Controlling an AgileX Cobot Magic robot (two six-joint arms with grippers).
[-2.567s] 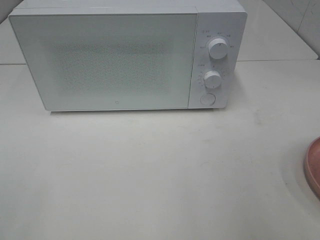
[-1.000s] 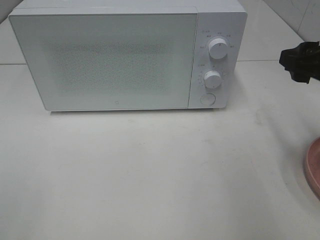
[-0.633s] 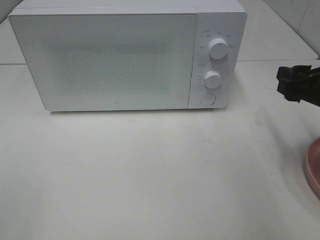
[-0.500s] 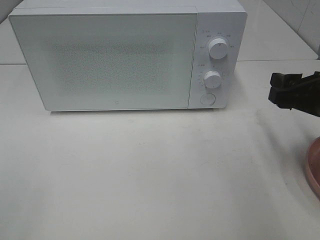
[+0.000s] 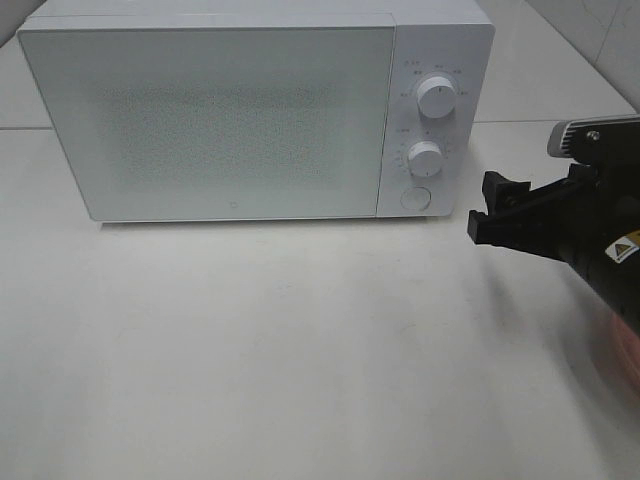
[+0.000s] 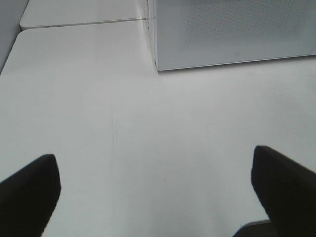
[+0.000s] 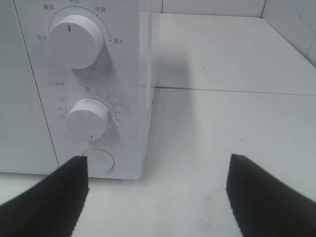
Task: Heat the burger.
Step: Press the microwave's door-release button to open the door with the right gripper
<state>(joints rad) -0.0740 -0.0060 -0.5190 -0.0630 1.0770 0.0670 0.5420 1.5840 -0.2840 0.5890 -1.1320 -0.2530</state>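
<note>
The right gripper (image 5: 487, 208), jaws spread wide and holding nothing, hangs just right of the closed white microwave (image 5: 210, 120), level with its round button (image 5: 414, 198), the left gripper (image 6: 158, 197) stands likewise wide and empty over the table (image 6: 148, 123), and where the burger lies cannot be told.

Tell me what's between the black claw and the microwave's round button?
Only bare white table between the right gripper and the microwave's button, seen in the exterior high view.
</note>
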